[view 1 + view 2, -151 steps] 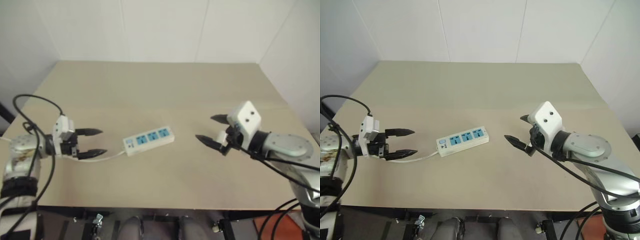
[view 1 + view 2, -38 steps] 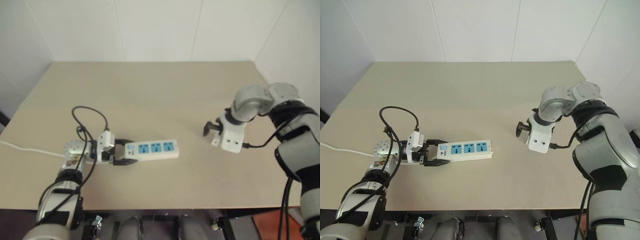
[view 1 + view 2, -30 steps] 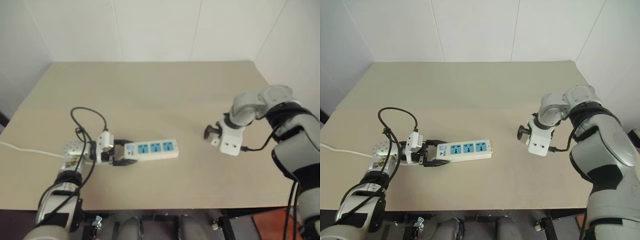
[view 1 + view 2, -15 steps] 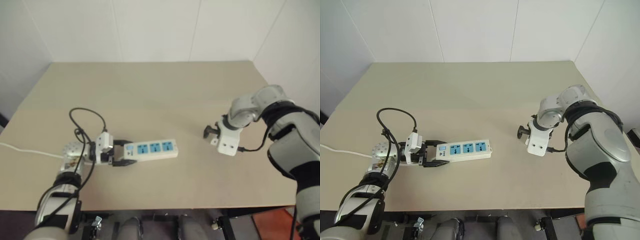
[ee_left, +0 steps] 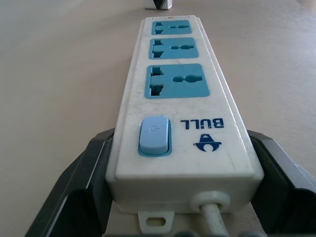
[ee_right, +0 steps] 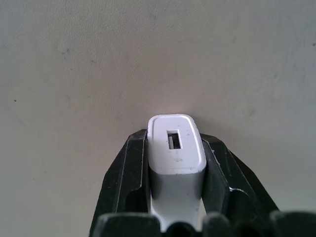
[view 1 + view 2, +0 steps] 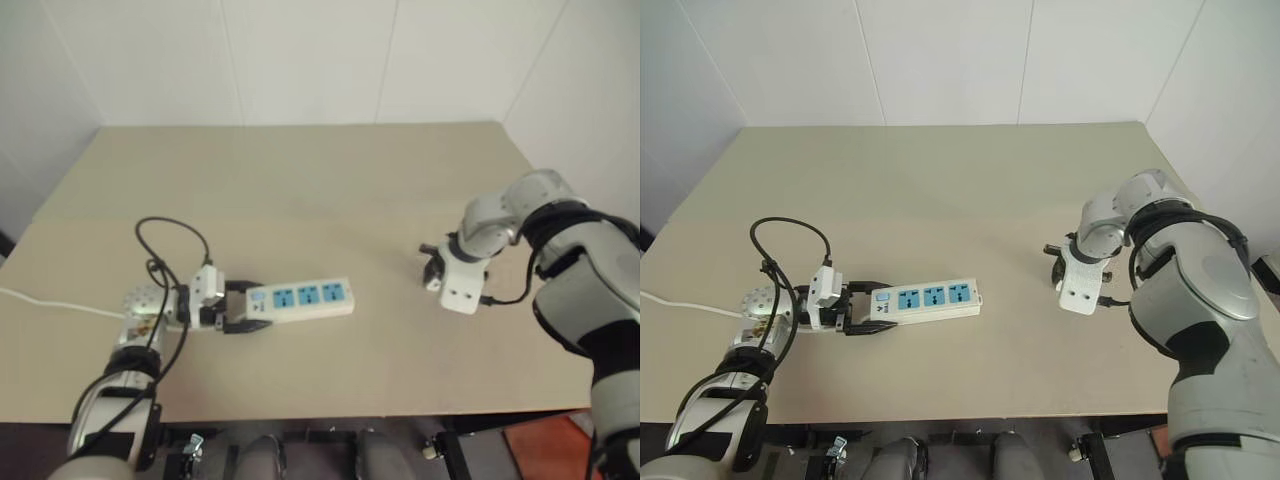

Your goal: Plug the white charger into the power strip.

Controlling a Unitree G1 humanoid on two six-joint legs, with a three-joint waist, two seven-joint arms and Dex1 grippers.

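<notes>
Step in hand: grasping the charger (image 6: 176, 148). The right claw (image 6: 174, 168) is clamped on it at the table's (image 7: 300, 190) right side. The left claw (image 5: 177, 197) braces the strip's (image 7: 298, 298) switch end. Next: lift, carry left, align prongs over a socket.

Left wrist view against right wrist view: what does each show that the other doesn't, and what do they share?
Left wrist view: the power strip seen lengthwise between the left gripper's fingers, with three blue sockets, a blue switch and cord. Right wrist view: the white charger pinched in the right gripper, USB port facing the camera. Both: the beige table.
</notes>
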